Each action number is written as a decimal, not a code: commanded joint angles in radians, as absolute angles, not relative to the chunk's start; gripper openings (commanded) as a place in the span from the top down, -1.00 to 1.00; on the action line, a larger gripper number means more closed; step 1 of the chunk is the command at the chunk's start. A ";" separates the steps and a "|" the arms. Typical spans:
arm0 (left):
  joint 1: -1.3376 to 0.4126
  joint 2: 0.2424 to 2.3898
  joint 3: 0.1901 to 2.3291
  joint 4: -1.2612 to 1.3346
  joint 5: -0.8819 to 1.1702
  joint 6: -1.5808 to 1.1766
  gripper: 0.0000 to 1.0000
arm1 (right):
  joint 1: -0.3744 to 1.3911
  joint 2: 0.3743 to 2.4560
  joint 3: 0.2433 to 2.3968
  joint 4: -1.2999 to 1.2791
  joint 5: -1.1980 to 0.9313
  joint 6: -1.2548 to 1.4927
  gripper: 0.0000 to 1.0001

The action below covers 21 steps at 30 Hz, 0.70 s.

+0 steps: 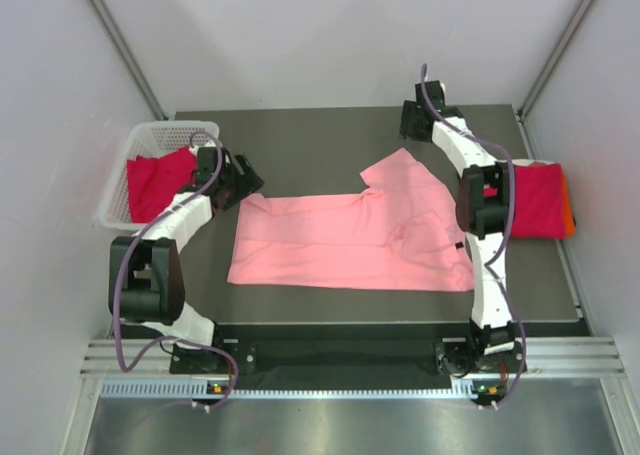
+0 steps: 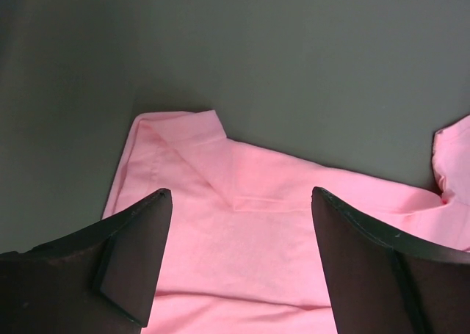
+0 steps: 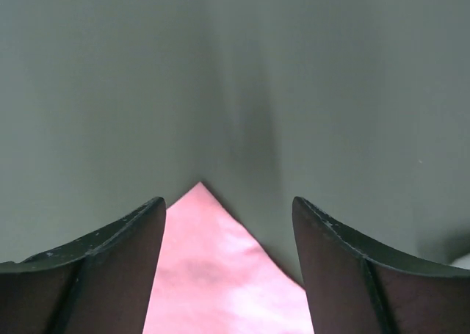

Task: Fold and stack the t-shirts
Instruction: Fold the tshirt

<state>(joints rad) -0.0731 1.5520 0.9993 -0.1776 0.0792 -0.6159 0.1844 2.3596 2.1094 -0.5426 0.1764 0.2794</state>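
In the overhead view we see the salmon-pink t-shirt [image 1: 345,240] spread across the middle of the dark table [image 1: 300,135]. Its straight left edge lies toward the left of the frame, one sleeve points to the upper centre, and the cloth is rumpled on the right, where it runs under the right arm. The left gripper [image 1: 245,180] hangs at the shirt's upper left corner. In its wrist view the two dark fingers [image 2: 136,253] stand wide apart with nothing between them. Below them lies the pink cloth, with its corner turned over in a narrow flap in the upper left part of that view. The right gripper [image 1: 413,120] is at the upper right of the overhead frame, near the table's far edge and beyond the sleeve tip. Its wrist view shows both fingers [image 3: 345,268] parted and empty, with only a pointed corner of the pink cloth lying on the table low in the centre of the frame. At the left edge of the overhead view stands a white mesh basket [image 1: 150,132] with a crimson t-shirt [image 1: 155,187] inside it. At the right edge a folded crimson t-shirt [image 1: 537,200] lies on the table, and an orange edge [image 1: 568,213] shows along its right side.
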 commanded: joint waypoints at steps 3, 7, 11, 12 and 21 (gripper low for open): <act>-0.098 1.566 0.971 -0.052 0.087 -0.623 -0.61 | 0.175 2.442 2.220 -0.538 0.140 0.258 -0.37; -0.103 1.591 0.973 -0.041 0.094 -0.626 -0.60 | 0.176 2.506 2.275 -0.555 0.101 0.267 -0.24; -0.106 1.601 0.979 -0.049 0.100 -0.624 -0.57 | 0.183 2.525 2.273 -0.563 0.098 0.259 -0.15; -0.106 1.598 0.979 -0.049 0.098 -0.623 -0.57 | 0.187 2.526 2.270 -0.569 0.097 0.250 -0.09; -0.106 1.595 0.968 -0.060 0.081 -0.611 -0.54 | 0.236 2.494 2.197 -0.577 0.192 0.215 0.38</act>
<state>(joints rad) -0.1020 1.6020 0.9733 -0.1055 0.0895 -0.6247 0.2131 2.5225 2.2185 -0.5617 0.1577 0.2352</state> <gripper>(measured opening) 0.775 0.325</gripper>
